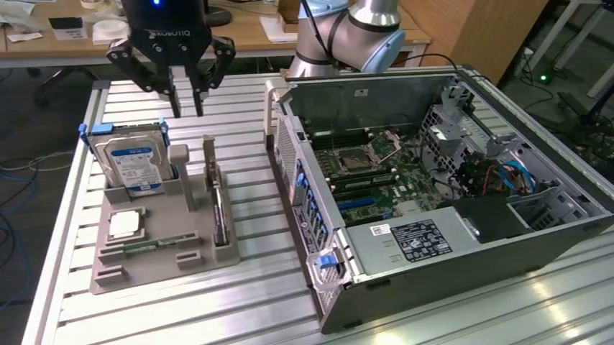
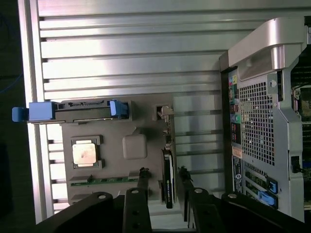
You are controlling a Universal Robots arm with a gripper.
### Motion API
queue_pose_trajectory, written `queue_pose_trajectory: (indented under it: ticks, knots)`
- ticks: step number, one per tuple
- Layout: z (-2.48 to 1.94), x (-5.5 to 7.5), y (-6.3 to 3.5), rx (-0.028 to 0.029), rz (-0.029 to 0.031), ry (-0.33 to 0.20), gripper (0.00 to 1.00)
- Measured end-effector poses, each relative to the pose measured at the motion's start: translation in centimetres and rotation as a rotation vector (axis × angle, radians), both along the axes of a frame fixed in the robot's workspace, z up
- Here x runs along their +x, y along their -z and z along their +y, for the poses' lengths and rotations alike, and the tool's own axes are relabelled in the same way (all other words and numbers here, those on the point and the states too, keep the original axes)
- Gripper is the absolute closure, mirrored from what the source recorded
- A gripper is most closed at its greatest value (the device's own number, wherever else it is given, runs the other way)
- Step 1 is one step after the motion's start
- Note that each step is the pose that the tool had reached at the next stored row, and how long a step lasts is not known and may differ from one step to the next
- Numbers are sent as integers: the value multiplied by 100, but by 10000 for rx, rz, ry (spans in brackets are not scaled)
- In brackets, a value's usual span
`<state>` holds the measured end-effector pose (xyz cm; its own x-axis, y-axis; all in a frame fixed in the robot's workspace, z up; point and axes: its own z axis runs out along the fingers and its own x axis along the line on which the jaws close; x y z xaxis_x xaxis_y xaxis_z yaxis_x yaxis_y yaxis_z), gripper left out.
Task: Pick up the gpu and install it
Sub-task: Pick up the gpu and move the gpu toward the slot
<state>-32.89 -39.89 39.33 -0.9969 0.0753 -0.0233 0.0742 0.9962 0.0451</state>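
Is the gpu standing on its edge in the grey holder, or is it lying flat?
Standing on edge. The gpu sits upright in a slot of the grey holder, its thin top edge facing up.

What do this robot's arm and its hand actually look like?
The matte black hand has two jointed, linked fingers, pale lettering on its body and a small blue light above. The arm is a silvery-grey tube with a light-blue joint cap.

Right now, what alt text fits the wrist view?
The open gripper hovers above the gpu, which stands on edge in a grey holder beside a CPU chip and a blue-railed hard drive; a computer case stands alongside.
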Motion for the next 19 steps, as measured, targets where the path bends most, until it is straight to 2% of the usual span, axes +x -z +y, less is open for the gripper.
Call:
queue_pose_trajectory:
  ticks: [1, 3, 4, 7, 8, 9, 15, 19]
  knots:
    - [0, 0, 0, 0, 0, 0, 66]
    - [0, 0, 0, 0, 0, 0, 55]
    - [0, 0, 0, 0, 1, 0, 55]
    - [0, 0, 1, 0, 0, 0, 37]
    - [0, 0, 3, -1, 0, -21, 37]
    - [0, -1, 5, -1, 5, -75, 31]
    - [-14, 5, 28, -6, 74, -397, 31]
    - [-90, 5, 61, -9, 85, -445, 31]
